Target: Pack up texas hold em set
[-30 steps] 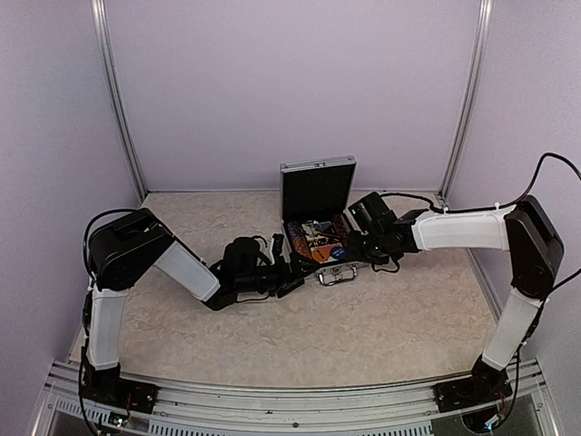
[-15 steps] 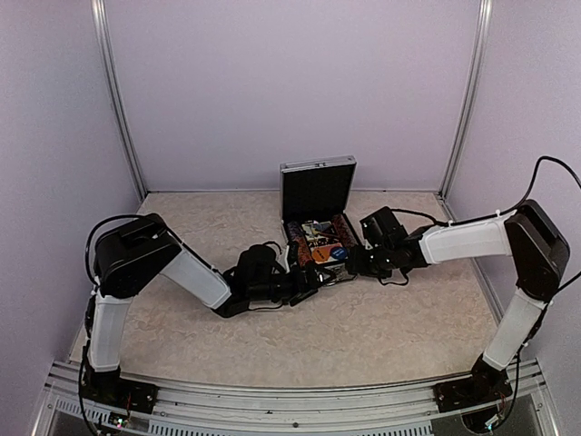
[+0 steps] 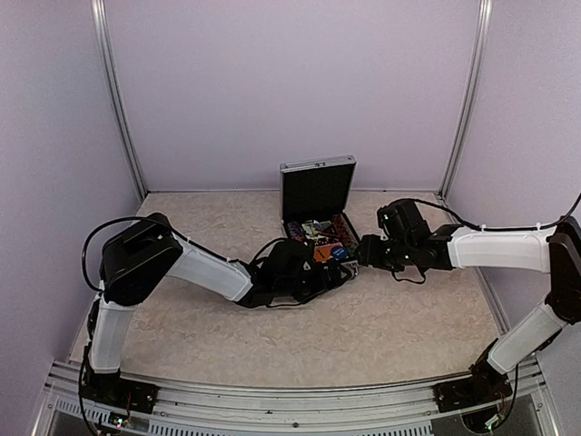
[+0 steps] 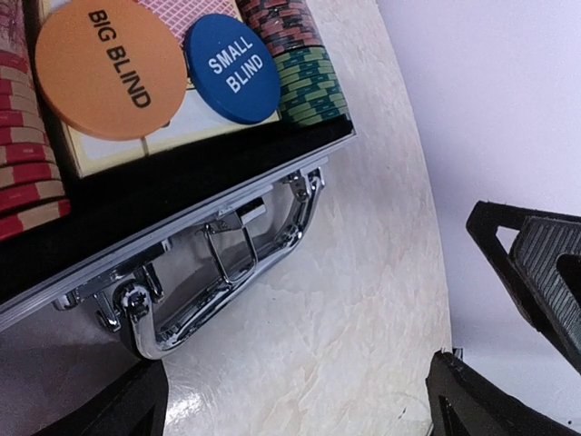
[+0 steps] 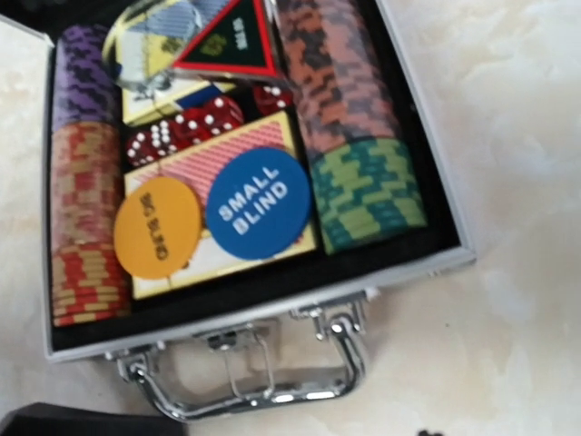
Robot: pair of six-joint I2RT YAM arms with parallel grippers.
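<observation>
- Just ahead of the left gripper point(image 3: 322, 275), whose jaws are spread wide and empty, lies the chrome handle point(image 5: 263, 398) on the briefcase point(image 5: 272, 311) front.
- Off that front's other corner hangs the right gripper point(image 3: 365, 252), jaws apart, holding nothing. The case sits behind the two pairs of jaws.
- Beyond the handle, the orange disc point(image 4: 111, 68), blue disc point(image 4: 231, 68), chips point(image 5: 363, 195) and triangular marker point(image 5: 227, 41) all lie inside, so I'd judge closing comes next.
- Farthest from both jaws, the lid point(image 3: 318, 188) stands upright. One gripper should brace the front while the other reaches past and tips it down slowly.
- Since a second ago, the left gripper has slid up to the handle and the right has drawn back off the tray.
</observation>
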